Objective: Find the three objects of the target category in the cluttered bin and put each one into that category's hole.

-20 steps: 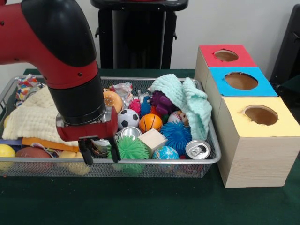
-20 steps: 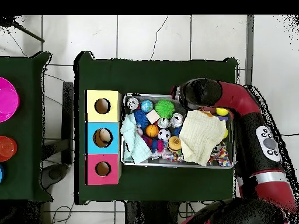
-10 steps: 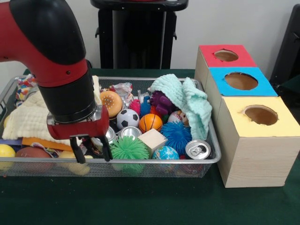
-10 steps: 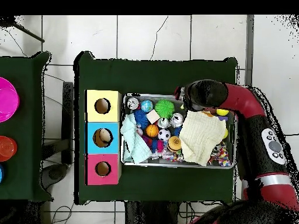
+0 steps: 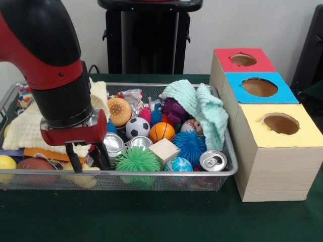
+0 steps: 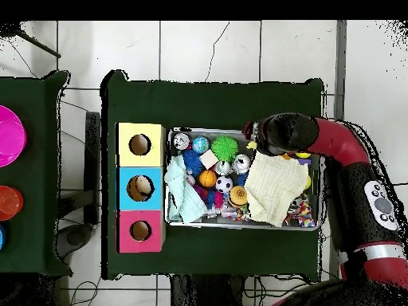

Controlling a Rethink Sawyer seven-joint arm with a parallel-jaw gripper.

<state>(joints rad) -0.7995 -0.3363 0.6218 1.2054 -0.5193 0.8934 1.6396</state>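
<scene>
The wire mesh bin (image 5: 166,174) lies on the green table and is full of toys; it also shows in the overhead view (image 6: 239,225). My gripper (image 5: 88,160) is open, its fingertips down among the clutter at the bin's front left, beside a silver can (image 5: 112,143) and left of a green spiky ball (image 5: 137,160). No striped orange or tan plush shows. A purple soft toy (image 5: 175,109) lies partly under a mint cloth (image 5: 202,108). The red-surround hole (image 5: 243,59) is the farthest on the wooden box, right of the bin, and also shows in the overhead view (image 6: 140,231).
The blue-surround hole (image 5: 259,86) and the yellow-surround hole (image 5: 280,123) are on the same box. A cream cloth (image 5: 30,128) covers the bin's left part. A soccer ball (image 5: 137,127), a basketball (image 5: 161,132), a wooden block (image 5: 164,149) and a can (image 5: 212,160) fill the middle and front.
My gripper has moved left along the bin's front side in the front view, away from the green spiky ball, and stays open.
</scene>
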